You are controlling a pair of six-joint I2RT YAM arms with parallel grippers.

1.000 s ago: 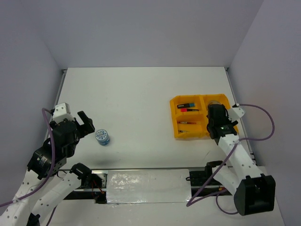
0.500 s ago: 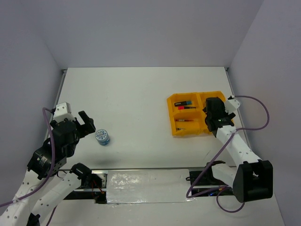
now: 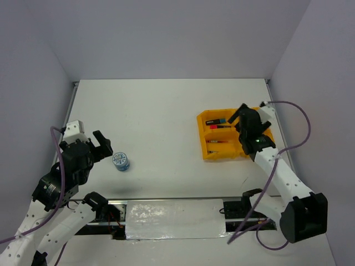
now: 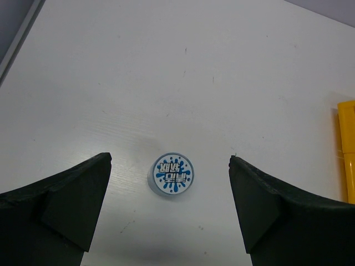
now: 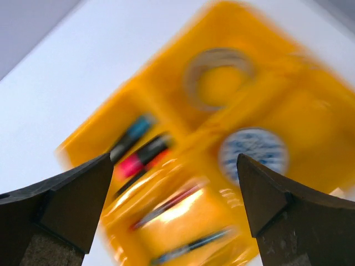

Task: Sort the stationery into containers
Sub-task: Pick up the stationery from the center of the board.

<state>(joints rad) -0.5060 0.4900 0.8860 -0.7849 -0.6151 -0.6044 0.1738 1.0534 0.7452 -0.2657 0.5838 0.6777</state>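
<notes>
Top camera looks down on the whole table, right wrist camera sits close over the yellow tray, left wrist camera, well left, just clips its edge.

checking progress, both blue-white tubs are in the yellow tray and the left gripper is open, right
Only one tub is in the yellow tray; the other tub sits on the table, as the left wrist view shows. The left gripper is open.

Bright, even light; faint shadows on the bench. The right wrist view blurs the tray.
</notes>
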